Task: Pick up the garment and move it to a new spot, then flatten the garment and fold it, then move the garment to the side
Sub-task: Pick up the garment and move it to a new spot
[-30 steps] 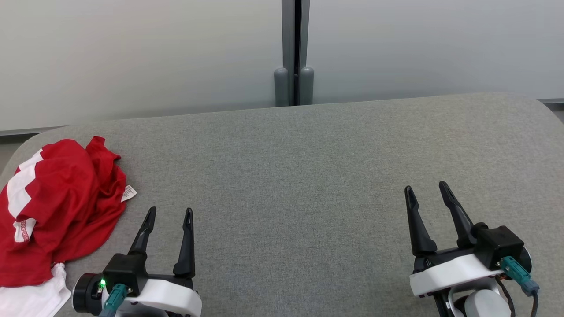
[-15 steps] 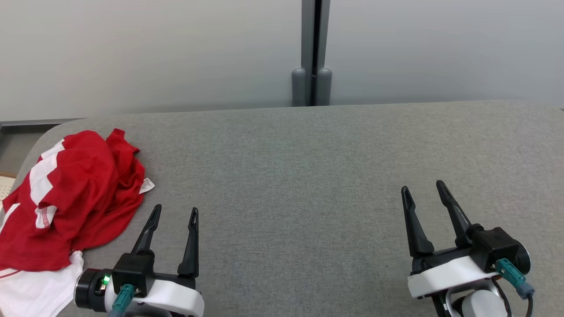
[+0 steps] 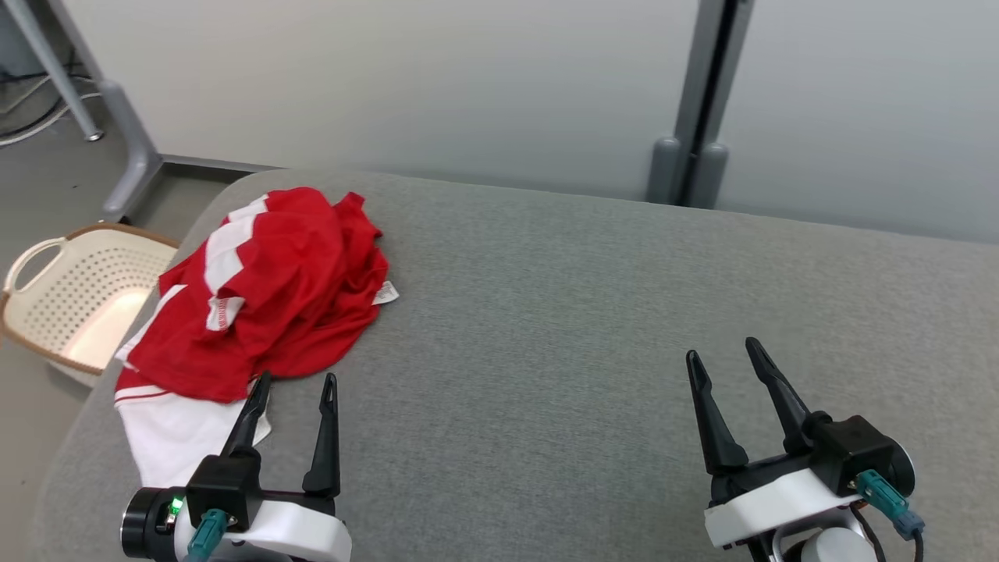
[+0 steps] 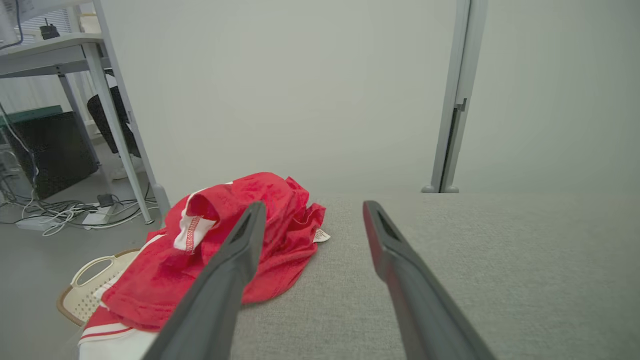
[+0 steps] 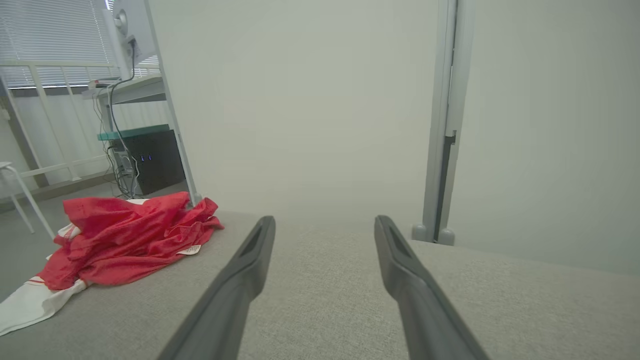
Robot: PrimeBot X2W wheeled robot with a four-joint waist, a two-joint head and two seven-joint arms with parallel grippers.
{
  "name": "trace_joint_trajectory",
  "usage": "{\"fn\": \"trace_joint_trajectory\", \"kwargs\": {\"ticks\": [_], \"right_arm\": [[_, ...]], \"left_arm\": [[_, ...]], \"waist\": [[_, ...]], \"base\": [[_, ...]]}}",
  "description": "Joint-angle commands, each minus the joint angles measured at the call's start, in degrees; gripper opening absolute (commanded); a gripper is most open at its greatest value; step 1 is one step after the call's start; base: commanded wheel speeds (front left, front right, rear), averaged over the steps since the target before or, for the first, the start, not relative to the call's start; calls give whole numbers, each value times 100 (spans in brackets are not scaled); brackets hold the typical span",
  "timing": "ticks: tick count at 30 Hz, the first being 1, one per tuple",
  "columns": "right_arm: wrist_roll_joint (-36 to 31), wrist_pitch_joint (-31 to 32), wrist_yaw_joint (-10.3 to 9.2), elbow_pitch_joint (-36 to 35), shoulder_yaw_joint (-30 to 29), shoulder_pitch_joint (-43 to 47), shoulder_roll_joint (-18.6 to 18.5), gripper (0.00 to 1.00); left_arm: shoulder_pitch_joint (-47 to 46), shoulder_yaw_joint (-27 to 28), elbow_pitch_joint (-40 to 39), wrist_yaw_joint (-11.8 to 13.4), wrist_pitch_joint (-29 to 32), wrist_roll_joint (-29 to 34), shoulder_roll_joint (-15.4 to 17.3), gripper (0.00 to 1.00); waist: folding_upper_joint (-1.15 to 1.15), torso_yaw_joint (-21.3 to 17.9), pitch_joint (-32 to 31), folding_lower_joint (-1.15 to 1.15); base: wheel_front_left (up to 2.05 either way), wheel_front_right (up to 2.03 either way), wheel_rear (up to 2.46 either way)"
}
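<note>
On the left end of the grey bench [image 3: 546,328] lies the garment [image 3: 273,297], a crumpled red shirt with white bands, one white part spread toward the near left edge. Just near of it is the left claw [image 3: 296,381], spread wide and holding nothing. Its left fingertip lines up with the shirt's near hem, contact unclear. Well apart, at the near right, the right claw [image 3: 722,347] is also wide open and empty. A cream basket [image 3: 70,297] sits on the floor to the left.
</note>
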Motion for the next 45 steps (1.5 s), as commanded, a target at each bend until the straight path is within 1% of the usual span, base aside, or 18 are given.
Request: {"fn": "trace_joint_trajectory", "kwargs": {"ticks": [1,2,3,7,11,14,18,25,30,34,36,39,40,42,43,45], "right_arm": [[49,-8,0,15,44,47,-15,100],[64,-8,0,21,70,57,-14,100],[64,-8,0,21,70,57,-14,100],[46,-8,0,77,92,74,-14,100],[62,-8,0,127,145,7,-14,100],[72,-8,0,155,209,-21,-15,100],[100,-8,0,162,257,-53,-17,100],[147,-8,0,149,321,-28,-15,100],[58,-8,0,119,288,-103,-15,100],[-78,-8,0,116,181,-182,-17,100],[-177,-8,0,101,96,-254,-17,100],[-327,-8,0,76,-23,-327,-35,100],[-404,-8,0,50,-88,-403,-71,100],[-448,-8,0,9,-176,-470,-107,100],[-448,-8,0,9,-176,-470,-107,100],[-532,-7,0,-66,-278,-560,-123,100]], "left_arm": [[39,40,-17,13,-2,-7,17,100],[47,54,-18,11,-2,0,20,100],[47,54,-18,11,-2,0,20,100],[108,121,47,0,-2,-121,19,100],[57,225,16,26,-2,-165,19,100],[98,264,-1,20,-2,-162,17,100],[135,277,-34,8,-2,-134,16,100],[103,325,-65,-7,-2,-118,20,100],[-55,484,-92,-69,-2,-124,19,100],[-324,614,14,-243,-2,-43,87,100],[-529,702,120,-360,-2,-103,125,100],[-900,712,443,-569,-1,-93,313,100],[-1177,649,691,-681,-2,-93,487,100],[-1438,582,990,-765,-2,-207,624,100],[-1438,582,990,-765,-2,-207,624,100],[-1857,392,1456,-840,36,-381,887,100]], "waist": [[0,463,-63,0],[0,567,-77,0],[0,567,-77,0],[0,940,-103,0],[0,1228,-81,0],[0,1361,-87,0],[0,1408,-71,0],[0,1406,-53,0],[0,1289,119,0],[0,1173,356,0],[0,1112,508,0],[0,1017,745,0],[0,924,905,0],[0,841,1052,0],[0,841,1052,0],[0,712,1300,0]], "base": [[0,0,0],[0,0,0],[0,0,0],[0,0,0],[0,0,0],[0,0,0],[0,0,0],[0,0,0],[0,0,0],[0,0,0],[0,0,0],[0,0,0],[0,0,0],[0,0,0],[0,0,0],[0,0,0]]}}
